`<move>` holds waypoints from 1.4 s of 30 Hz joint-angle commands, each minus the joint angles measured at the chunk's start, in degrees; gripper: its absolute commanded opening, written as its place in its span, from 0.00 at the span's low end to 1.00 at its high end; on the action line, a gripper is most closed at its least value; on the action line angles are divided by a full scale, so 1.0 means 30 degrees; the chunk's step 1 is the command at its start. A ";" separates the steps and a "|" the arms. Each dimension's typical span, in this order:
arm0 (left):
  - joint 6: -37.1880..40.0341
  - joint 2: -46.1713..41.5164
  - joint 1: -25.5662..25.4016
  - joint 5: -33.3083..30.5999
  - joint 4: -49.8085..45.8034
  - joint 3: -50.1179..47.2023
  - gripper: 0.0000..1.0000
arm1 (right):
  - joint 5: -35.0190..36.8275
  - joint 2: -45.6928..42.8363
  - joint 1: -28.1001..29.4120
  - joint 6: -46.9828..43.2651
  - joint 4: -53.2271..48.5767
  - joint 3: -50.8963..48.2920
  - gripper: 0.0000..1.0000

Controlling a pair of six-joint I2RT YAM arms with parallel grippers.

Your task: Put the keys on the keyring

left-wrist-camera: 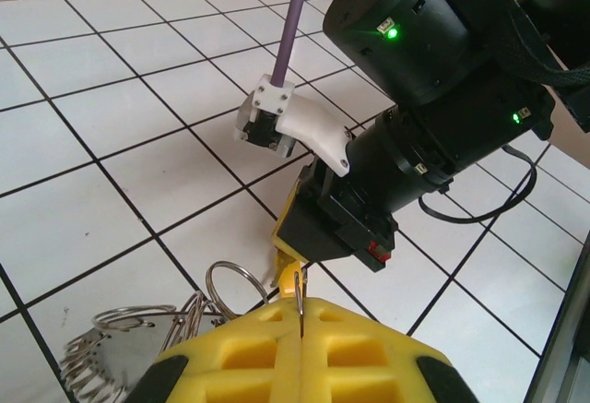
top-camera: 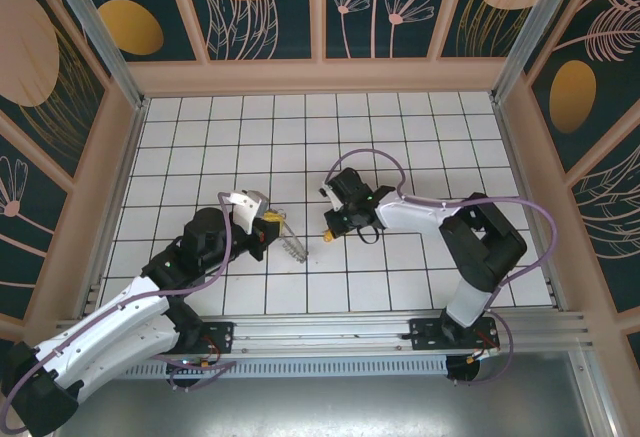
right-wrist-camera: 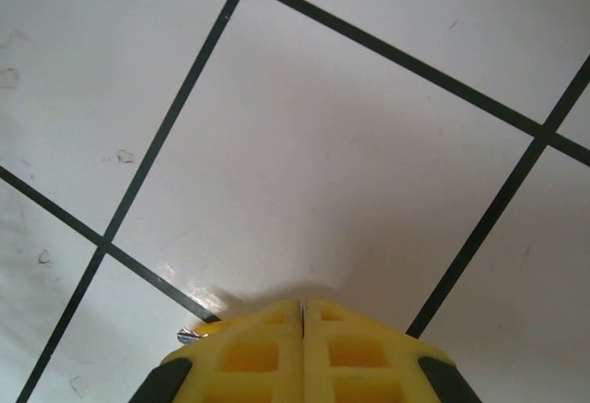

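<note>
The left gripper (top-camera: 271, 220) has its yellow jaws pressed together on the keyring (top-camera: 291, 247), with a thin wire of the ring caught in the seam between them. In the left wrist view the keyring (left-wrist-camera: 129, 348) hangs just left of the fingertips, its loops and small dark pieces bunched low over the tiled table (top-camera: 250, 137).

The right gripper (top-camera: 328, 237) is just to the right of the keyring, apart from it, tip down on a white tile. Its jaws are closed with no gap between them. A tiny metal tip (right-wrist-camera: 187, 336) pokes out at the table beside its left finger. This may be the key, but so little of it shows that I cannot tell whether it is pinched or merely lying under the finger.
</note>
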 commanded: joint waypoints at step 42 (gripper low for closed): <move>0.0255 -0.0838 0.0043 0.0423 0.1088 0.0078 0.00 | 0.1942 0.2992 0.0689 -0.0564 -0.3103 0.3926 0.30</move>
